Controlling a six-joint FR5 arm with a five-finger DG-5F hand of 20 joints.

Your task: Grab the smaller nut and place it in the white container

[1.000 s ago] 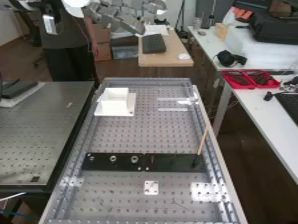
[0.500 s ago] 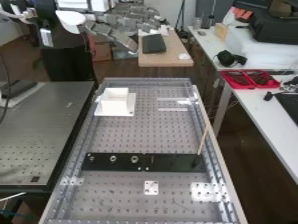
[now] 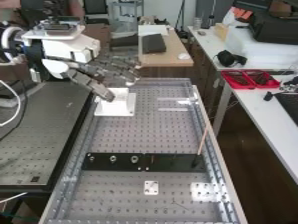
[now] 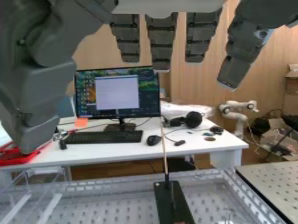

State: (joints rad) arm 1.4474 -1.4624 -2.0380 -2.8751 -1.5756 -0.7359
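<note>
The hand point(image 3: 100, 74) is at the upper left in the high view, over the far end of the bench, its fingers straight and the thumb angled down just beside the white container point(image 3: 116, 104). In the wrist view the hand point(image 4: 161, 37) has straight, spread fingers with nothing between them. On the black bar point(image 3: 174, 162) stand the smaller nut point(image 3: 92, 159), the larger nut point(image 3: 113, 158) and the bearing point(image 3: 134, 159), in a row. In the wrist view the end of the black bar point(image 4: 173, 202) shows.
A thin wooden stick point(image 3: 203, 141) stands upright at the bar's right end. A white plate point(image 3: 151, 188) lies nearer on the perforated bench point(image 3: 143, 135). Red trays point(image 3: 249, 79) sit on the side table at right, and a dark perforated table point(image 3: 40, 130) adjoins at left.
The arm and hand have come down and toward the bench from the upper edge of the high view, and now hang close to the white container. The parts on the bar have not moved.
</note>
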